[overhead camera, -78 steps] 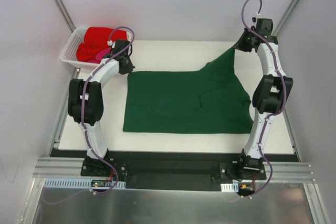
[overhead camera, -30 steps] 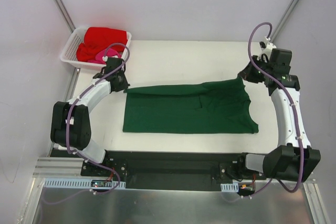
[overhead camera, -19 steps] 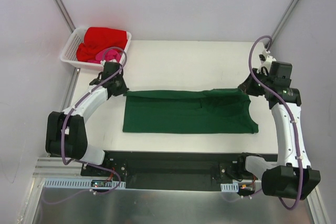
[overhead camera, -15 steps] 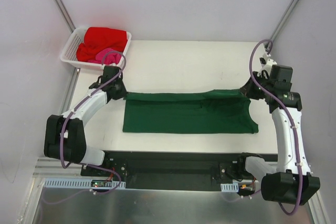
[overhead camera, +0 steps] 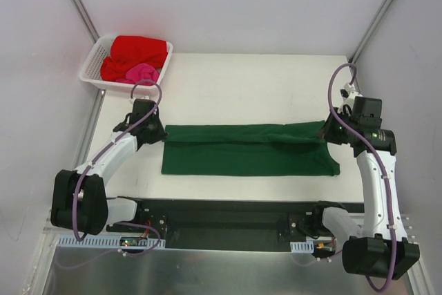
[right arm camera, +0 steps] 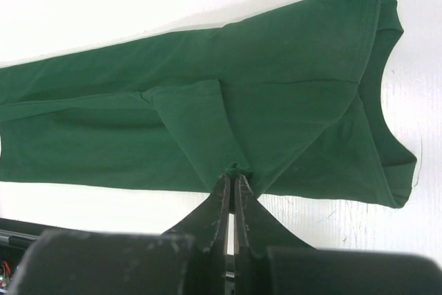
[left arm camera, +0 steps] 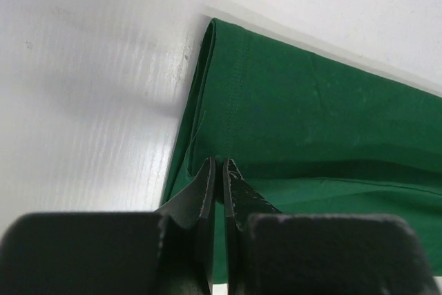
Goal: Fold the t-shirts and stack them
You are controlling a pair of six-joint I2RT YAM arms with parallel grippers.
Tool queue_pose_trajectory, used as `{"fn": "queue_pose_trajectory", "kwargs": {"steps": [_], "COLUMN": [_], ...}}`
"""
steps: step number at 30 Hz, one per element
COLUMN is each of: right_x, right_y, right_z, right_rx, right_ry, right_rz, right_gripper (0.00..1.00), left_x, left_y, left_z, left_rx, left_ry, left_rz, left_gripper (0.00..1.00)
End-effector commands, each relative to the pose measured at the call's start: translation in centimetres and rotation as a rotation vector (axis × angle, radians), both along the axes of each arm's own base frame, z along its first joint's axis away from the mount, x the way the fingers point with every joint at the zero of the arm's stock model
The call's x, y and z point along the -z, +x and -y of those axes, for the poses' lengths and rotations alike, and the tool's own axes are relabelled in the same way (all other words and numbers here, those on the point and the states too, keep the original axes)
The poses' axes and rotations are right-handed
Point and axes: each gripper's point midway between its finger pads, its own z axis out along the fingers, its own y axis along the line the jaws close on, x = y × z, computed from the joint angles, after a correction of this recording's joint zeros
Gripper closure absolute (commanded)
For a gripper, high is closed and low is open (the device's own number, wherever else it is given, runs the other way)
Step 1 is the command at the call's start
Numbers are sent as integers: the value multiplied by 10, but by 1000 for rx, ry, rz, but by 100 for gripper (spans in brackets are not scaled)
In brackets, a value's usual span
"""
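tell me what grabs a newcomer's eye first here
A dark green t-shirt lies folded into a long band across the table, pinched at the corners of its upper flap by the left end effector and right end effector. At the far left corner, a white basket holds a red t-shirt and a pink t-shirt.

left gripper (overhead camera: 159,132) and right gripper (overhead camera: 324,133) both pinched closed; arms spread wide

Dark green t-shirt (overhead camera: 248,151) folded into long flat strip; red t-shirt (overhead camera: 135,52) and pink t-shirt (overhead camera: 143,72) bunched in basket (overhead camera: 90,72).
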Motion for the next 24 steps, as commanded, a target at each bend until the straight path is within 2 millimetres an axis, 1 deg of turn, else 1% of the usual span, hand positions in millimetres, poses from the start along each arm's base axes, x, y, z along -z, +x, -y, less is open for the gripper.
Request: {"fn": "queue_pose_trajectory", "kwargs": {"steps": [1, 4, 5, 8, 14, 16, 20, 23, 24], "right_x": [-4, 8, 16, 30, 45, 44, 41, 32, 30], "right_y": [-13, -19, -21, -25, -28, -29, -37, -40, -40], "right_z": [0, -2, -3, -1, 0, -2, -4, -7, -11], "right_rx": [-4, -5, -1, 12, 10, 3, -5, -9, -19], "right_ry": [-12, 4, 8, 2, -3, 12, 17, 27, 45], "right_rz": [0, -37, -55, -81, -129, -136, -164, -141, -137], "right_gripper": [99, 99, 99, 99, 99, 99, 99, 99, 99], "left_x": [1, 5, 5, 8, 20, 20, 21, 23, 24], "left_y": [-9, -14, -16, -20, -27, -26, -28, -28, -29], "left_z": [5, 5, 5, 5, 1, -1, -3, -4, -4], "left_rx": [0, -6, -8, -7, -11, -19, -20, -18, -18], "left_ry": [-16, -15, -13, -8, 15, 26, 38, 45, 48], "left_rz": [8, -3, -4, -9, -52, -50, -54, -62, -68], "left_gripper": [100, 100, 100, 100, 100, 100, 100, 100, 100]}}
